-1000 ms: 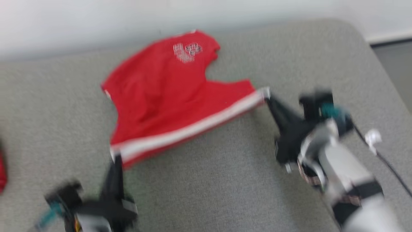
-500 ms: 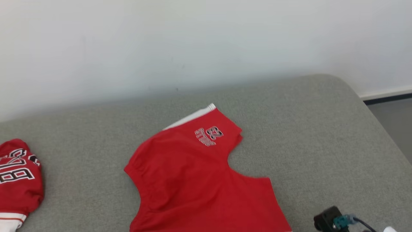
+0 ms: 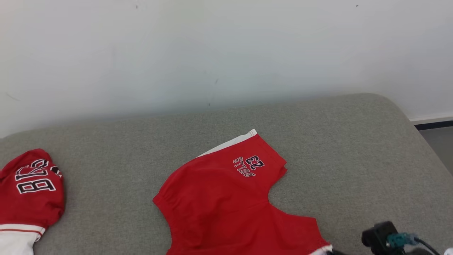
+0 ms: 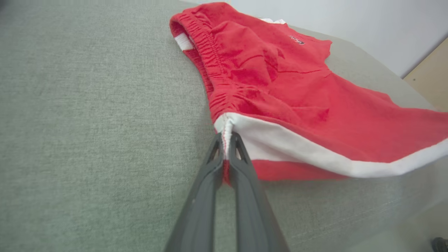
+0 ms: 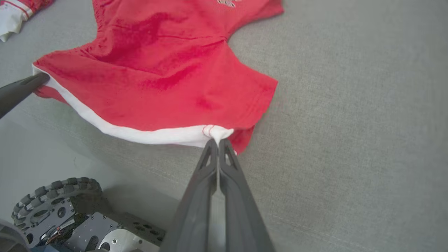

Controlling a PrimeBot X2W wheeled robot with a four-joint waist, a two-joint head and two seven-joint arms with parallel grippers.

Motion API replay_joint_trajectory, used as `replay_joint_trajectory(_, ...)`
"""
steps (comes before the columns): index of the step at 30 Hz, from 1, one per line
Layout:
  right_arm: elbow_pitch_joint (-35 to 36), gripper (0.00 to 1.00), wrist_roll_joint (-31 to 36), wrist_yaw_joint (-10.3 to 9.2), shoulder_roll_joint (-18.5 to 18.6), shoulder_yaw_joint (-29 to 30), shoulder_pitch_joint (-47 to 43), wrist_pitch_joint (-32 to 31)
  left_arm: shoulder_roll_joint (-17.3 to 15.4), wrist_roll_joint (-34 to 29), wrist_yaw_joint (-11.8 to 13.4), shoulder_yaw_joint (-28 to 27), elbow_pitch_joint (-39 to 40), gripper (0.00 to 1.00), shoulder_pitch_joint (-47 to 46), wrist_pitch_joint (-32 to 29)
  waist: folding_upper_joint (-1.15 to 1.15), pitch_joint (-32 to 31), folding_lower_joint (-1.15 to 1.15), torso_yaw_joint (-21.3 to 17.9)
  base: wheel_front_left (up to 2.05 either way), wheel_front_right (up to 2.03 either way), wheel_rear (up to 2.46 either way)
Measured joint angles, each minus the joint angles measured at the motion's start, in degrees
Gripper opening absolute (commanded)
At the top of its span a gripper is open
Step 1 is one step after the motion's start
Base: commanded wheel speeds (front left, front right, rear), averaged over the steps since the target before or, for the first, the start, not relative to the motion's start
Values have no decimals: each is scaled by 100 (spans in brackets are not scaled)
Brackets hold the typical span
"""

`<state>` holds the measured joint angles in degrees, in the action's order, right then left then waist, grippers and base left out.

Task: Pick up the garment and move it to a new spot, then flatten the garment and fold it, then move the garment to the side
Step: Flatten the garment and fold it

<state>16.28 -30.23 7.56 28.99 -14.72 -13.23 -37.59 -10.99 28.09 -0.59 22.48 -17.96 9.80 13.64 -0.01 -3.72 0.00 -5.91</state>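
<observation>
The garment (image 3: 226, 202) is a pair of red shorts with white side stripes and a "23" print, lying spread on the grey cushioned surface (image 3: 354, 148). Its near edge hangs lifted between my two grippers. In the left wrist view, my left gripper (image 4: 226, 138) is shut on the white stripe at the waistband corner of the garment (image 4: 280, 80). My right gripper (image 5: 217, 141) is shut on the white stripe at the leg-hem corner of the garment (image 5: 164, 70). The left gripper's fingers (image 5: 21, 89) reach in at the garment's near corner in that same view.
Another red top with white-edged black lettering (image 3: 32, 187) lies bunched at the left of the surface. A white wall (image 3: 226, 53) rises behind. The surface's front edge is close below the grippers, with my wheeled base (image 5: 56, 203) under it. Floor (image 3: 439, 145) shows at the right.
The head camera has tilted up, so the garment sits lower in the picture and the left gripper has slipped below its bottom edge. Both grips on the garment hold as before.
</observation>
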Motion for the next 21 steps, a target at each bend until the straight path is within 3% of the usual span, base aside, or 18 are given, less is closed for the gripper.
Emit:
replay_joint_trajectory(5,-369,0,51,0,-9,-194,1071,348,141,18,-96,85,24,0,-525,-168,0,83,1,164,0,0,0)
replay_joint_trajectory(10,-1294,0,175,0,-21,-492,2533,756,242,-11,-82,168,-135,0,-1283,-573,1,208,1,383,0,0,0)
replay_joint_trajectory(14,-2596,0,479,0,-155,-802,3768,1316,504,-132,190,305,-461,0,-2158,-1118,1,412,2,651,0,0,0)
replay_joint_trajectory(21,-4394,0,1132,0,-581,-531,5065,2241,746,-96,594,426,-935,0,-3220,-1524,1,845,2,1017,0,0,0)
